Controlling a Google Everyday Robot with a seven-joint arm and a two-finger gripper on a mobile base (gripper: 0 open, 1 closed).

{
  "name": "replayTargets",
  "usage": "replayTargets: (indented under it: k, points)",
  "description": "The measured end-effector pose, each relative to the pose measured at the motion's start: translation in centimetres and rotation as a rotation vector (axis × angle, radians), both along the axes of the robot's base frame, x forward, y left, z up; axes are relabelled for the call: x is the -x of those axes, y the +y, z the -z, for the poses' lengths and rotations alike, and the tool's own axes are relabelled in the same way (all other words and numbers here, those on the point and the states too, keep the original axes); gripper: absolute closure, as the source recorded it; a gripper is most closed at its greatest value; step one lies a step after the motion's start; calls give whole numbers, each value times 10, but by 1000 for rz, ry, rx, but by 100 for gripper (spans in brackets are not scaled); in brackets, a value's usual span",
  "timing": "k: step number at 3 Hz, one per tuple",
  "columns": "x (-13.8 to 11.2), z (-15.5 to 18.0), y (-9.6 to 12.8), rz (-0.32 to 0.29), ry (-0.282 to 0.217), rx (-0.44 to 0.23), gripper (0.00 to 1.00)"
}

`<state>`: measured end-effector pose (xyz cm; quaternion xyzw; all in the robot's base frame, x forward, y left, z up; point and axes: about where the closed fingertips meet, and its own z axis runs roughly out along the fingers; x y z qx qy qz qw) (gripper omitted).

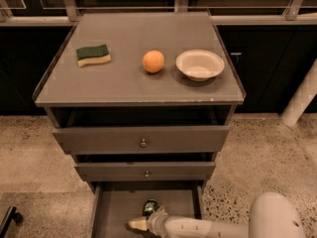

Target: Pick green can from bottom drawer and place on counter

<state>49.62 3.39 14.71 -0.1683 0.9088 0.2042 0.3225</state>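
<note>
The green can point(149, 207) stands in the open bottom drawer point(184, 203), near the middle of its floor, just below the front of the middle drawer. It shows as a small dark green shiny shape, partly hidden by my arm. My gripper point(143, 221) reaches into the drawer from the lower right, on a white arm point(208, 227), and sits right at the can's near side. Whether it touches the can is unclear. The counter point(124, 81) is the grey cabinet top above.
On the counter lie a green-and-yellow sponge point(93, 55) at the left, an orange point(153, 61) in the middle and a white bowl point(199, 64) at the right. Two knobbed drawers point(142, 143) stand slightly open above the bottom one. Speckled floor surrounds the cabinet.
</note>
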Motion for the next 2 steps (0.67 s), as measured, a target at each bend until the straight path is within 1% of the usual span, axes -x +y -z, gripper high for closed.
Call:
replayTargets:
  k: [1,2]
  points:
    - [0,0,0,0,0,0,23]
    - [0,0,0,0,0,0,46]
